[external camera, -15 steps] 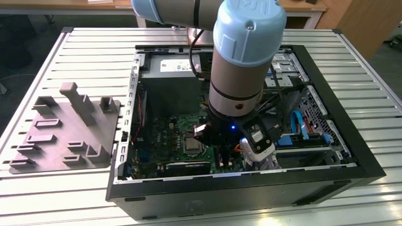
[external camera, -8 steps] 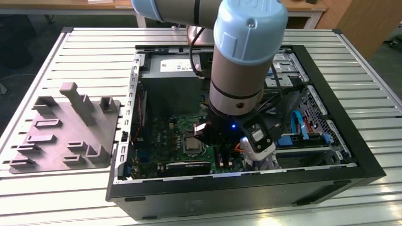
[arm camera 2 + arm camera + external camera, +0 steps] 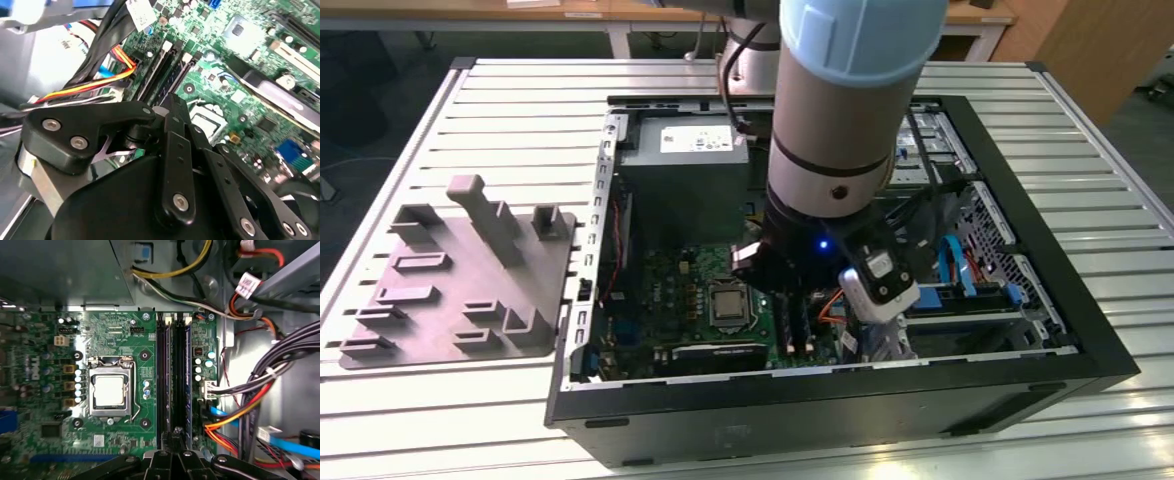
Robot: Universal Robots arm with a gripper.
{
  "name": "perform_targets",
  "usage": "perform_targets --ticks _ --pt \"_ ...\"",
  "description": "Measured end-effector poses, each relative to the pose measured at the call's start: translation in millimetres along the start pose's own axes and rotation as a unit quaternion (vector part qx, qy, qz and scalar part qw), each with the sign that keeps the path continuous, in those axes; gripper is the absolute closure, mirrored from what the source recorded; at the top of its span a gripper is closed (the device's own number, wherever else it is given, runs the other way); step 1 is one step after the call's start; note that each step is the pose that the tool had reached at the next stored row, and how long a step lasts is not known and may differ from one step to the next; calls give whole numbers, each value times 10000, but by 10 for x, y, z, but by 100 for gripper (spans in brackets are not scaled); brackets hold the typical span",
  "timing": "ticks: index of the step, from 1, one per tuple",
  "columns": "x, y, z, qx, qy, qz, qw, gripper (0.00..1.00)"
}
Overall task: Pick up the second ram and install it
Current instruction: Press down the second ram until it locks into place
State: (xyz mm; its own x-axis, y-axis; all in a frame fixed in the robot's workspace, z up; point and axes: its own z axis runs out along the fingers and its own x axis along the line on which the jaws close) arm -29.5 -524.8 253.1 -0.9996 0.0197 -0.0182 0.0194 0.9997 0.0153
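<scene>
Robot pincer point(image 3: 176, 440) clenched, fingertips pressed together above the second ram point(image 3: 187, 375) seated upright in the green motherboard point(image 3: 125, 340) slots, inside open computer case point(image 3: 1067, 290)

The arm point(image 3: 854, 110) is a thick cylinder, pale blue at its upper cap and silver-grey below, ringed by a thin dark band, with a black wrist section where a small blue light glows and a white, black-faced camera module point(image 3: 881, 285) is clipped to its side. The gripper point(image 3: 172, 117) is matt black: broad flat linkage plates with rounded corners, joined by silver round-head screws, taper into narrow black fingers point(image 3: 176, 112). Behind the linkage in the second wrist view sits a pale metallic base block point(image 3: 37, 177), and black cables run along the arm in the exterior view
</scene>
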Motion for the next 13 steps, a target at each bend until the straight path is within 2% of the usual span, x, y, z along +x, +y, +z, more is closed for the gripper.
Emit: perform_targets --ticks 2,4,10,13 --pt "-2 1 -72 5 0 0 10000 90" --pt "-2 2 -104 8 0 0 10000 90" --pt "-2 5 -105 10 0 0 10000 90" --pt "-1 35 -101 8 0 0 10000 90"
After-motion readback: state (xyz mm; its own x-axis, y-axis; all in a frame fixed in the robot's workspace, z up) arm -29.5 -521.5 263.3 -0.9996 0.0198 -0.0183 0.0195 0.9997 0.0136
